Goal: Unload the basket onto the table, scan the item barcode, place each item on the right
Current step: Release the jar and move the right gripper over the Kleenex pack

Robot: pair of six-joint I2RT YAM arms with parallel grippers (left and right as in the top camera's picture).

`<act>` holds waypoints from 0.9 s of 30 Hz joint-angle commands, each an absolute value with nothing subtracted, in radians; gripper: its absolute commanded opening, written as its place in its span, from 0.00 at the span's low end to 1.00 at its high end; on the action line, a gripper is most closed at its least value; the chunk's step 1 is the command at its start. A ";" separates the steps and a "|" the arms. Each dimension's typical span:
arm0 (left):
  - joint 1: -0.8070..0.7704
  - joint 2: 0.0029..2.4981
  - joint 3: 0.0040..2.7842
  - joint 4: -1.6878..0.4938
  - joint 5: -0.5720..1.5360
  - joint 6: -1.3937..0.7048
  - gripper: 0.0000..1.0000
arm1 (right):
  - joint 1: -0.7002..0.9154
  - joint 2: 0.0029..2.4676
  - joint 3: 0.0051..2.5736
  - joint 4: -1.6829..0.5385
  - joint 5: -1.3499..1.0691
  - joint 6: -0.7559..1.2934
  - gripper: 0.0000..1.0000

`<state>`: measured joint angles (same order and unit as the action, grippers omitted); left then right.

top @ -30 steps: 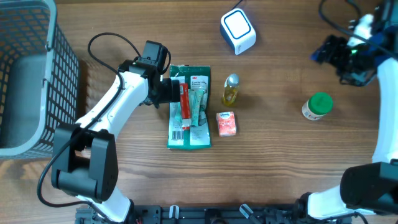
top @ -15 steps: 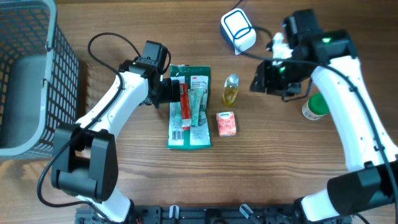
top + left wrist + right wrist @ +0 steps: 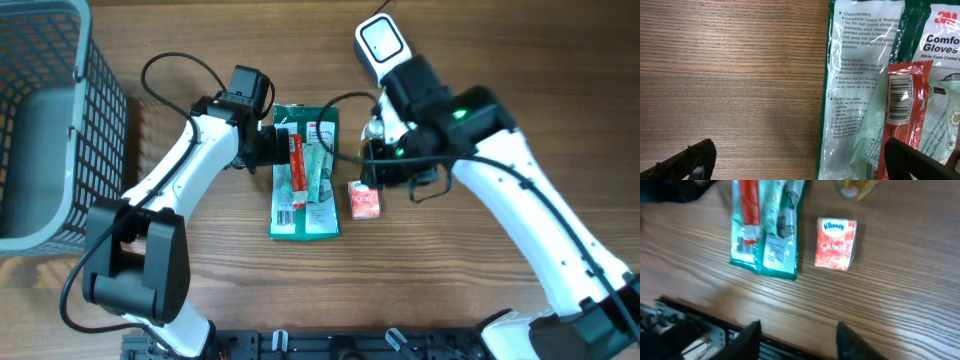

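Left arm (image 3: 185,160): white rounded shell links joined by black cylindrical joints, with a bulky black block at the base.
Left cable (image 3: 165,56): thin and black, forming an open loop beside the forearm.
Left pincer (image 3: 797,152): two matte black fingers (image 3: 687,161) with blunt, angular tips.
Right arm (image 3: 540,220): the same white shells and black joints, with a black wrist housing.
Green light (image 3: 460,115): small lit dot on that housing.
Right cable (image 3: 350,96): thin, black, arcing off the wrist.
Right pincer (image 3: 800,337): two dark tapering fingers, blurred.
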<state>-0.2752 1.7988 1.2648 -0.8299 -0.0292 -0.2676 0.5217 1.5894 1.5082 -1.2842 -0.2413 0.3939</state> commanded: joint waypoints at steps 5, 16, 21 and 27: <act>-0.279 1.782 1.260 -0.830 -0.036 -0.269 1.00 | 0.606 1.459 1.282 -1.108 -0.118 0.505 0.43; -0.279 1.782 1.260 -0.830 -0.035 -0.269 1.00 | 0.604 1.457 1.126 -0.932 -0.065 0.505 0.34; -0.279 1.782 1.260 -0.830 -0.035 -0.269 1.00 | 0.605 1.473 1.018 -0.773 -0.044 0.505 0.24; -0.279 1.782 1.260 -0.830 -0.035 -0.269 1.00 | 0.604 1.483 0.913 -0.606 0.010 0.498 0.19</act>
<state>-0.2752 1.7988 1.2648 -0.8299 -0.0288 -0.2676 0.6041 1.4712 0.9466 -0.6464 -0.0570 0.5011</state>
